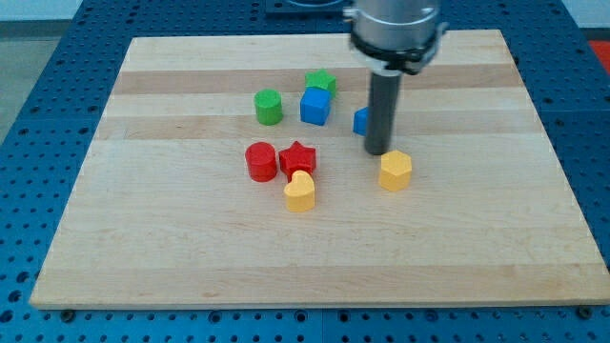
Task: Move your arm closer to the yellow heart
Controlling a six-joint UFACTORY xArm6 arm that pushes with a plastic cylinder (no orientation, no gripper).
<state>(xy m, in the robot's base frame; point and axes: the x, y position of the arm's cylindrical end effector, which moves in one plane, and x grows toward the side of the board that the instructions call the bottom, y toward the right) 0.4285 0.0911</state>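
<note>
Yellow heart (299, 191) lies near the tabletop (191, 257) centre, touching the red star (298, 158) above it. My tip (377, 152), well to its right, stands just beside the yellow hexagon (396, 171); no gripper is fitted, nothing held.

Tip (378, 152) sits just above-left of the yellow hexagon block (395, 171), nearly touching, blue block (361, 121) half hidden behind the rod. Yellow heart (300, 191) just left of the view's centre, touching red star (298, 158); red cylinder (260, 161) beside it. Green cylinder (269, 107), blue cube (315, 106), green star (321, 82) up top on wooden board (496, 238).
</note>
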